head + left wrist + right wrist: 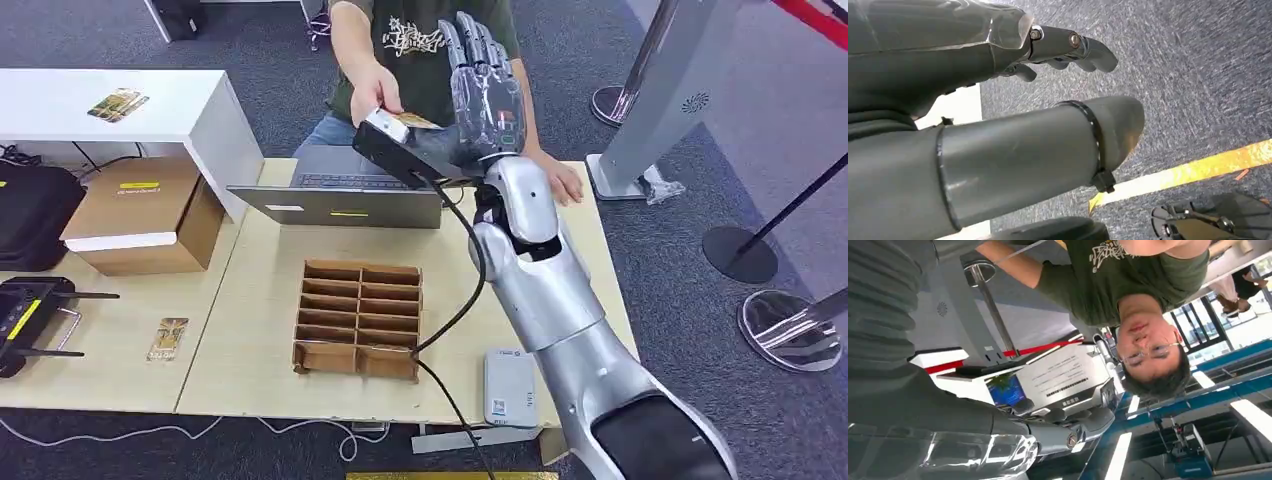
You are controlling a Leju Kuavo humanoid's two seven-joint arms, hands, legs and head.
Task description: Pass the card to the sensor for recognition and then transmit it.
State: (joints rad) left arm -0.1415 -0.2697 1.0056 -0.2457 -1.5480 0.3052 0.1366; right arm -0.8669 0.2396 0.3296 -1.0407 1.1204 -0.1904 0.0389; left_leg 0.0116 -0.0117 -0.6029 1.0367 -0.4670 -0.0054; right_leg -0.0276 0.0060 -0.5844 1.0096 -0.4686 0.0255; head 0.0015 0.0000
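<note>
My right hand point(487, 85) is raised high over the far edge of the table, fingers stretched upward. A yellowish card point(415, 121) lies between its palm side and a person's hand point(375, 92), which grips the card's left end. Whether my thumb still pinches the card is hidden. The right wrist view shows my right hand's fingers point(1068, 436) straight, facing the person. A white card sensor point(510, 386) lies on the table's near edge, by my right arm. My left hand point(1068, 47) hangs over the carpet, fingers loosely bent, holding nothing.
A cardboard divider box point(360, 318) stands mid-table, with a laptop point(340, 195) behind it. Another card point(168, 338) lies on the left table beside a brown carton point(140, 215). A grey gate post point(665, 100) and stanchion bases point(740, 255) stand at the right.
</note>
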